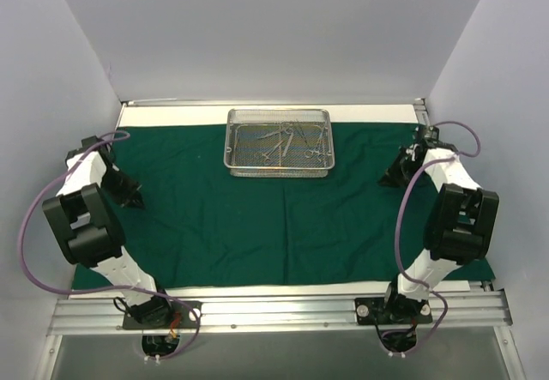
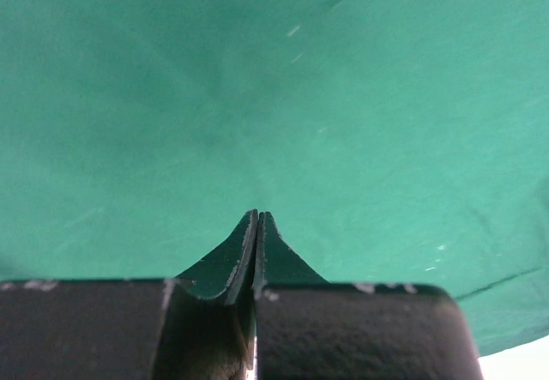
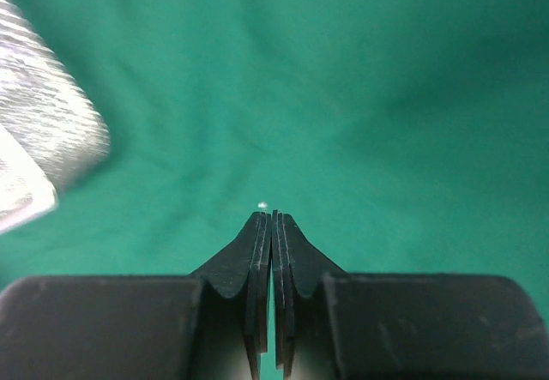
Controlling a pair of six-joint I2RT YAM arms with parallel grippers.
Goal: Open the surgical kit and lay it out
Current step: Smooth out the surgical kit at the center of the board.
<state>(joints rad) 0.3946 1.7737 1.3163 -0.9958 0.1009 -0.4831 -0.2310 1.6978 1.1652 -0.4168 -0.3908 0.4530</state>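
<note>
The dark green cloth (image 1: 257,226) lies spread flat over the table. On its far edge stands the silver wire-mesh tray (image 1: 233,148) with several slim steel instruments (image 1: 287,140) inside. My left gripper (image 1: 133,198) sits low over the cloth's left part, shut with nothing between its fingers; the left wrist view has only green cloth (image 2: 274,97) past the tips (image 2: 257,215). My right gripper (image 1: 393,177) hovers over the cloth's right part, also shut and empty (image 3: 272,215). A corner of the tray (image 3: 43,140) shows blurred at the left of the right wrist view.
White walls enclose the table on three sides. A metal rail (image 1: 283,311) with both arm bases runs along the near edge. Purple cables (image 1: 30,226) loop beside each arm. A strip of bare white table (image 1: 377,110) shows behind the cloth.
</note>
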